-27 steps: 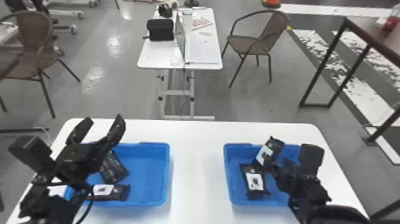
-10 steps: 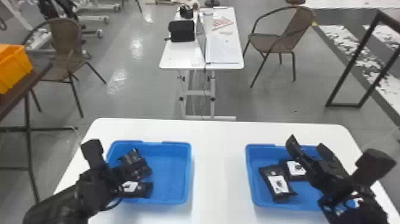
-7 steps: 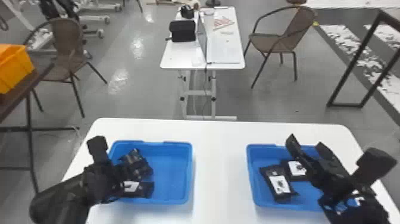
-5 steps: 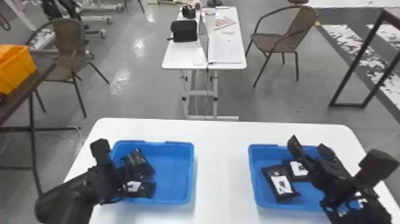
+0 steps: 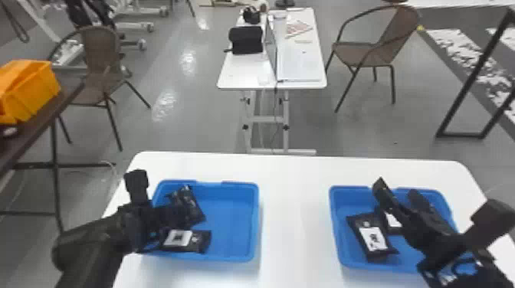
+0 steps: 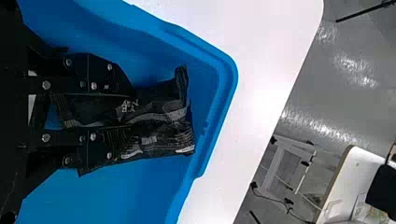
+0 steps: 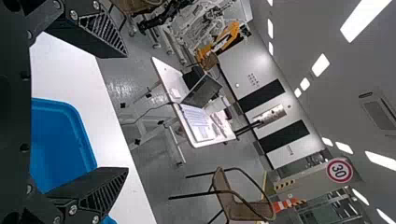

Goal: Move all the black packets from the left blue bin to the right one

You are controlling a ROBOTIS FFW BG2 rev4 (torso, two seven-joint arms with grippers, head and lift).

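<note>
At the far left we see a crate (image 5: pixel 36 92) on a dark table (image 5: pixel 34 134). Next to it on the right, the left gripper (image 5: pixel 168 216) is low in the left bin (image 5: pixel 230 214), its jaws closed in on both sides of a crumpled black packet (image 5: pixel 193 205), a narrow gap between them taken up by it. That packet lies by the bin's far left corner; a second, with a white label (image 5: pixel 178 238), lies nearer us, on the bin's left side. The counter (image 5: pixel 295 214) runs between the bins. In the right bin (image 5: pixel 352 203) we find two more packets (image 5: pixel 373 239), one beside the other. Above them hangs the right gripper (image 5: pixel 397 189), jaws spread wide with nothing between them.
</note>
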